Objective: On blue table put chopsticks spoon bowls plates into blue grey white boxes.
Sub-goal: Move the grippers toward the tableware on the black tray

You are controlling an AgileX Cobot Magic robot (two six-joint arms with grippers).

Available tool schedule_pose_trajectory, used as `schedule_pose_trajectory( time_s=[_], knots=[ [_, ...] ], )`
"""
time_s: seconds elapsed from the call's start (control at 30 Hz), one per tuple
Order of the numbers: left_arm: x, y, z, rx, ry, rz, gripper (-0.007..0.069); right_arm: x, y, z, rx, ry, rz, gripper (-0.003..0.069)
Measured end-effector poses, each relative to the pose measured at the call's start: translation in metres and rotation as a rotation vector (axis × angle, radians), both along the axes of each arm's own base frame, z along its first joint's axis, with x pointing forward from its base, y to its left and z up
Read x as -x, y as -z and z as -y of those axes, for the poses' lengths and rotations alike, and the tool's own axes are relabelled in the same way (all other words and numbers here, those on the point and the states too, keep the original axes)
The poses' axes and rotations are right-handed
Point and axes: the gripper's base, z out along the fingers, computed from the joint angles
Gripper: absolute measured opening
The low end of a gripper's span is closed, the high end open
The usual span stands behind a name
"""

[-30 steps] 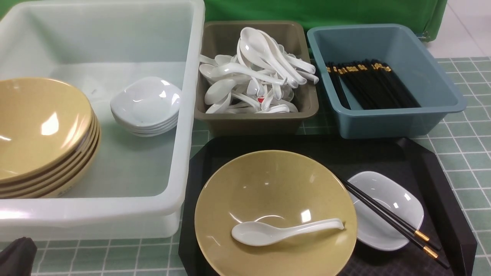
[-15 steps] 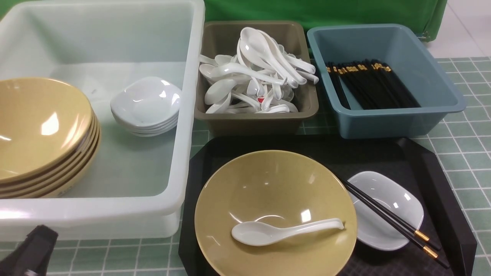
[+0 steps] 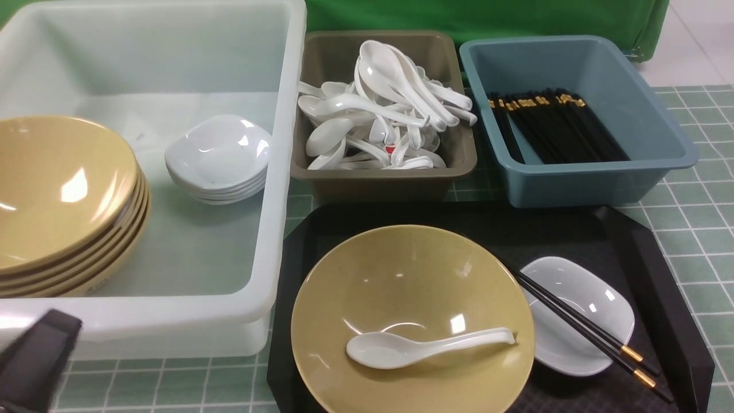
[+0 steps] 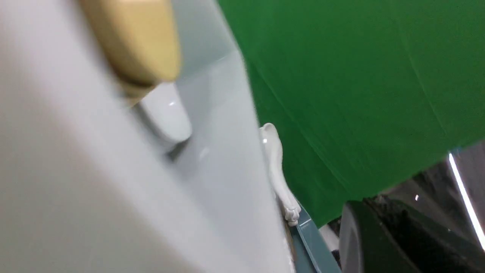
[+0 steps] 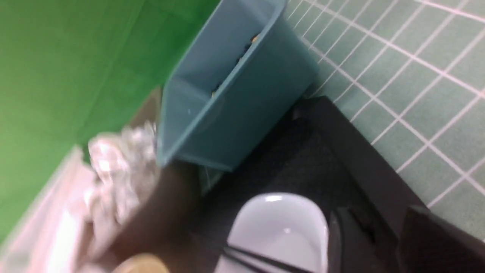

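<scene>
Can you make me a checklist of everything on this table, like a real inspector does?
Surface: blue table, teal with white grid; a black tray sits on it.
Job's things: on the tray, a yellow bowl holds a spoon; chopsticks lie across a white plate beside it. The white box holds stacked bowls and stacked plates; grey box, a spoon pile; blue box, a chopstick bundle.
Clutter: nothing seen.
Tools: left tool by the white box's near corner, shut; right tool off the tray's near right side, looks open and empty.
Cables: nothing seen.
Surroundings: green cloth behind; pale floor far right.
</scene>
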Motion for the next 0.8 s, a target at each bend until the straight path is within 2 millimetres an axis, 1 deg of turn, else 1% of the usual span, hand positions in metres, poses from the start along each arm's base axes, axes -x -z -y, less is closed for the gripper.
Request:
schedule_pose_trajectory(
  time_s=[0.03, 0.07, 0.1, 0.13, 0.2, 0.23, 0.27, 0.3, 0.33, 0.37, 0.4, 0.43, 0.5, 0.57, 0.6, 0.63, 0.7, 0.73, 0.8],
  knots=[
    [0.002, -0.01, 0.001, -0.067, 0.009, 0.022, -0.0012, 0.001, -0.008, -0.001, 0.047, -0.028, 0.003, 0.0212],
    [0.004, -0.022, 0.003, -0.149, 0.021, 0.032, -0.0012, 0.003, -0.021, -0.002, 0.098, -0.058, 0.021, 0.019],
    [0.004, -0.029, 0.004, -0.186, 0.032, 0.027, -0.0012, 0.002, -0.029, -0.003, 0.152, -0.082, 0.02, 0.0174],
    [0.002, -0.036, 0.004, -0.259, 0.039, 0.005, -0.0012, 0.003, -0.043, -0.004, 0.208, -0.114, 0.025, 0.0141],
    [-0.008, -0.052, 0.004, -0.393, 0.063, -0.07, -0.0012, -0.002, -0.061, -0.006, 0.323, -0.172, -0.004, 0.0092],
    [-0.016, -0.056, 0.004, -0.45, 0.09, -0.137, -0.0012, -0.008, -0.074, -0.007, 0.382, -0.207, -0.025, 0.0062],
    [-0.02, -0.063, 0.004, -0.507, 0.106, -0.171, -0.0012, -0.012, -0.082, -0.008, 0.442, -0.237, -0.04, 0.0049],
    [-0.027, -0.068, 0.003, -0.547, 0.131, -0.22, -0.0012, -0.019, -0.094, -0.009, 0.519, -0.284, -0.077, 0.0039],
    [-0.035, -0.075, 0.002, -0.607, 0.16, -0.283, -0.0012, -0.025, -0.105, -0.011, 0.581, -0.327, -0.108, 0.0036],
    [-0.04, -0.078, 0.001, -0.647, 0.177, -0.324, -0.0012, -0.033, -0.11, -0.012, 0.641, -0.369, -0.147, 0.0036],
    [-0.052, -0.088, -0.001, -0.718, 0.235, -0.42, -0.0012, -0.048, -0.123, -0.015, 0.732, -0.461, -0.237, 0.0036],
    [-0.058, -0.092, -0.001, -0.749, 0.267, -0.465, -0.0012, -0.052, -0.13, -0.016, 0.777, -0.509, -0.274, 0.0036],
    [-0.071, -0.103, -0.003, -0.826, 0.355, -0.551, -0.0012, -0.07, -0.139, -0.019, 0.853, -0.642, -0.396, 0.0036],
    [-0.085, -0.114, 0.001, -0.917, 0.467, -0.578, -0.0012, -0.091, -0.144, -0.025, 0.892, -0.773, -0.501, 0.0036],
    [-0.084, -0.116, 0.001, -0.921, 0.472, -0.573, -0.0012, -0.093, -0.145, -0.026, 0.896, -0.784, -0.506, 0.0036],
    [-0.092, -0.122, 0.007, -0.972, 0.548, -0.554, -0.0012, -0.104, -0.146, -0.031, 0.927, -0.864, -0.536, 0.0036],
    [-0.101, -0.128, 0.019, -1.028, 0.642, -0.511, -0.0012, -0.116, -0.146, -0.04, 0.961, -0.949, -0.556, 0.0036],
    [-0.109, -0.131, 0.032, -1.064, 0.72, -0.481, -0.0012, -0.127, -0.141, -0.048, 0.988, -1.021, -0.57, 0.0036],
    [-0.113, -0.13, 0.049, -1.112, 0.817, -0.447, -0.0012, -0.139, -0.132, -0.06, 1.01, -1.1, -0.59, 0.0039]
  ],
)
